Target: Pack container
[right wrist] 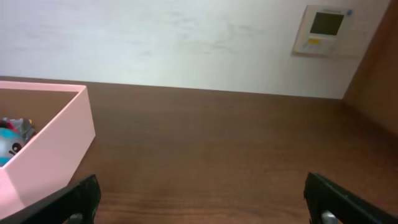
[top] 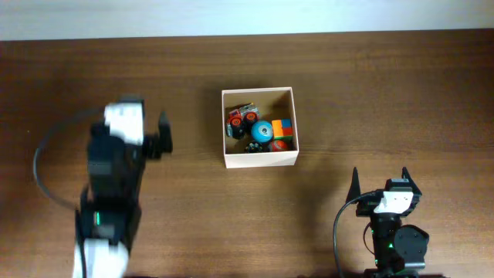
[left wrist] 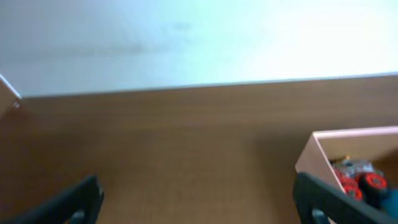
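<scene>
The container (top: 260, 159), a square cream-walled box with a tan inside, sits mid-table. It holds several small toys: a red-wheeled truck (top: 241, 118), a blue ball (top: 262, 130), an orange and blue block (top: 283, 127). My left gripper (top: 163, 135) is open and empty, left of the container and apart from it. In the left wrist view (left wrist: 199, 208) the container (left wrist: 314, 158) lies at the right, by the right finger, with the truck (left wrist: 360, 177) inside. My right gripper (top: 380, 177) is open and empty at the front right; in its wrist view (right wrist: 202, 205) the container (right wrist: 50, 149) lies at the left.
The brown wooden table (top: 386, 93) ends at a pale wall at the back. A wall control panel (right wrist: 323, 28) shows in the right wrist view. A black cable (top: 46, 174) loops by the left arm.
</scene>
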Available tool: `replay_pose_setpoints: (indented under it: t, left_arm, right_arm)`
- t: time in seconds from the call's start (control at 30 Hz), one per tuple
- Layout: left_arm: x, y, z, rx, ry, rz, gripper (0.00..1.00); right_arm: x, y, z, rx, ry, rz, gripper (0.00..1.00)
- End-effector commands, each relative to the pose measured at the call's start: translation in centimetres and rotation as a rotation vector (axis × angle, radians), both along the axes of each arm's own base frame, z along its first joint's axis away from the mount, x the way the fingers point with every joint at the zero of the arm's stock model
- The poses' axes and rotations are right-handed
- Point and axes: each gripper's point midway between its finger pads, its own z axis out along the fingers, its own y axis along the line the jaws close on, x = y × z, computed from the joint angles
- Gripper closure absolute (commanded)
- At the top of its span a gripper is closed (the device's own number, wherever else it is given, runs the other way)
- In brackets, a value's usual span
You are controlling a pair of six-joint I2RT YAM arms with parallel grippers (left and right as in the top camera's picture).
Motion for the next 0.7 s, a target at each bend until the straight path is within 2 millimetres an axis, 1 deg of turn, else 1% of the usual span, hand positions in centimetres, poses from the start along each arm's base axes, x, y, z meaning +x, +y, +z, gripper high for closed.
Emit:
replay_pose_setpoints:
  t: [0.0, 0.13, 0.3, 0.4, 0.53, 0.67]
  left_arm:
    - [-3.6, 0.4, 0.1, 0.013, -0.132, -0.005, 0.01]
    - [-6.4, 0.7, -0.4, 0.010, -0.221, 0.004, 0.01]
    - [-8.1, 1.4, -0.9, 0.009, -0.297, 0.027, 0.01]
    - [-8.5, 1.5, -1.2, 0.007, -0.336, 0.031, 0.01]
    - [-8.8, 1.2, -1.5, 0.003, -0.399, 0.012, 0.01]
    - [-9.0, 1.1, -1.2, 0.000, -0.498, 0.006, 0.01]
  right_arm:
    - [0.0, -0.1, -0.3, -0.009, 0.004, -0.001, 0.01]
    - [0.0, -0.1, -0.3, -0.009, 0.004, -0.001, 0.01]
    - [0.0, -0.1, -0.3, -0.009, 0.004, -0.001, 0.01]
    - [0.0, -0.1, -0.3, -0.009, 0.004, -0.001, 0.01]
    - [0.0, -0.1, -0.3, -0.009, 0.004, -0.001, 0.01]
    - [0.0, -0.1, -0.3, -0.009, 0.004, -0.001, 0.01]
